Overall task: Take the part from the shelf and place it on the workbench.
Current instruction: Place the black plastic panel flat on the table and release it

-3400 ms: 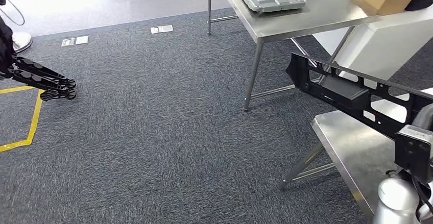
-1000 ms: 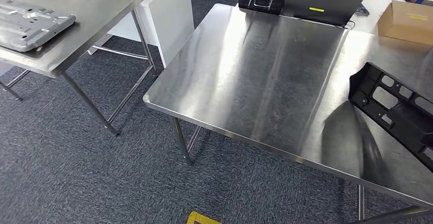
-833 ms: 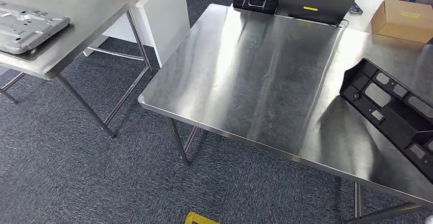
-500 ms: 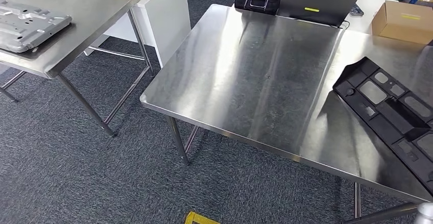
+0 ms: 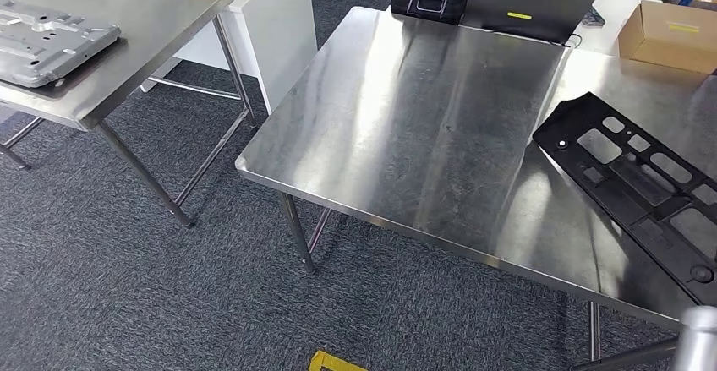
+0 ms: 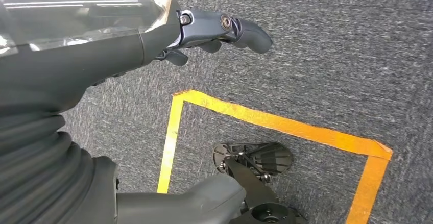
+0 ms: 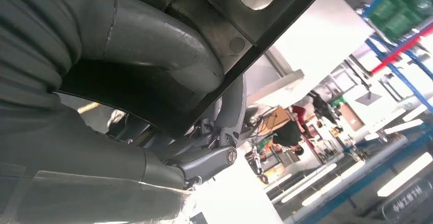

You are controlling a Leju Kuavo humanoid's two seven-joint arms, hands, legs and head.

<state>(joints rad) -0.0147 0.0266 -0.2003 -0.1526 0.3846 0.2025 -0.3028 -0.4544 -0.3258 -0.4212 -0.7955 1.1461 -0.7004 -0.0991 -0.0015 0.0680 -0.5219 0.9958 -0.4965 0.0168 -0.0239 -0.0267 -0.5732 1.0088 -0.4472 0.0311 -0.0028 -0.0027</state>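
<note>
Head view shows the long black part (image 5: 634, 189) lying low across the right side of the frame, over the steel workbench (image 5: 423, 126); half a second ago it sat further right and was tilted more on edge, and now its flat, cut-out face is turned upward and its near end reaches further toward the middle of the tabletop. Whether it already touches the steel I cannot tell; its reflection sits close beneath it. The camera has barely shifted over that interval, so this reads as the arm's own move, not a turn of the body. In the right wrist view the right hand (image 7: 153, 106) grips the part, with the thick thumb wrapped against its dark frame. The left hand (image 6: 214, 30) hangs over grey carpet beside the yellow floor tape (image 6: 286, 127), fingers loosely apart and holding nothing. At the upper left of the head view a grey metal plate (image 5: 46, 37) lies on a second table. By my reading the carry is over and the set-down is under way; release remains.
</note>
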